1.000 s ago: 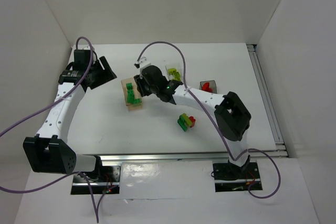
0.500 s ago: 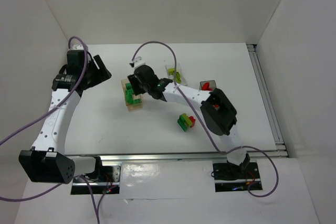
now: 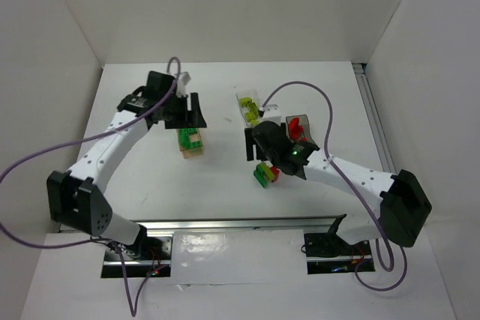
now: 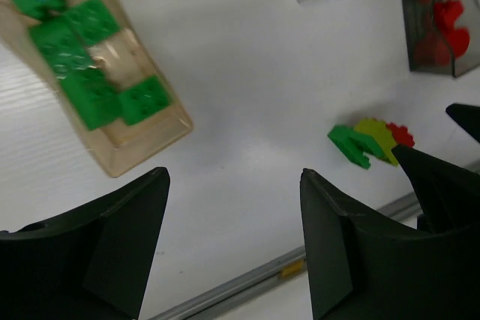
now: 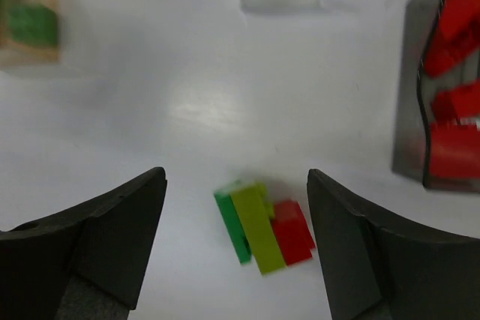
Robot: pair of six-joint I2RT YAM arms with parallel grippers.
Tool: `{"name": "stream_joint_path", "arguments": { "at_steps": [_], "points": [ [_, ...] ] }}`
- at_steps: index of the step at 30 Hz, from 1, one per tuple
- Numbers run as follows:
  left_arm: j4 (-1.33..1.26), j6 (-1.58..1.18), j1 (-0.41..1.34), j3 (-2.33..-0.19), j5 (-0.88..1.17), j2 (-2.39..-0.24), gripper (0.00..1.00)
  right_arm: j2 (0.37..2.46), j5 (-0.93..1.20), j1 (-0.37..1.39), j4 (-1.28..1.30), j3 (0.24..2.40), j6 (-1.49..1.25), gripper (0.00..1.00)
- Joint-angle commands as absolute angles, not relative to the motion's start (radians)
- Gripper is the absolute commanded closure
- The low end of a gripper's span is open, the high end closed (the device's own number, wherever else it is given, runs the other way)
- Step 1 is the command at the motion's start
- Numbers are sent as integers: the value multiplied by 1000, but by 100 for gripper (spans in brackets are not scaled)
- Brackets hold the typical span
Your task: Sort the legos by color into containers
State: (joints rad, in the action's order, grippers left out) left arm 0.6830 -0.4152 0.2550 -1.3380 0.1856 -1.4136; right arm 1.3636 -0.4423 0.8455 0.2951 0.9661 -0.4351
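Three joined bricks, green, lime and red, lie on the table under the right gripper, its jaws apart and empty. Left gripper is also spread and empty, near the peach tray of green bricks. Centre over the clump, drop straight, pinch its long sides. The colours will probably need splitting. No readable writing.

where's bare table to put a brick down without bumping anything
Bare table lies between the peach tray and the loose brick cluster, and again right of the reddish tray. Crowded: the clear tray, reddish tray and cluster sit close together, with the right tool open over the cluster.
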Motion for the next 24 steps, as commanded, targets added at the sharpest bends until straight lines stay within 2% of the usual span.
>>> {"name": "stream_joint_path", "arguments": {
  "at_steps": [1, 2, 6, 14, 16, 20, 24],
  "points": [
    [709, -359, 357, -1367, 278, -1511, 21, 1263, -456, 844, 485, 884, -558, 17],
    [697, -368, 374, -1367, 278, -1522, 21, 1244, -434, 844, 515, 868, -558, 12],
    [669, -390, 439, -1399, 287, -1555, 21, 1220, -344, 834, 529, 799, -571, 4],
    [669, -419, 494, -1422, 232, -1615, 21, 1379, -350, 825, 457, 815, -488, 0],
    [669, -419, 503, -1422, 232, -1624, 21, 1411, -350, 815, 416, 827, -476, 3],
    [634, -396, 503, -1393, 322, -1634, 20, 1453, -288, 773, 324, 818, -454, 16],
    [612, -396, 494, -1359, 331, -1634, 20, 1453, -279, 753, 279, 818, -434, 18]
  ]
}}
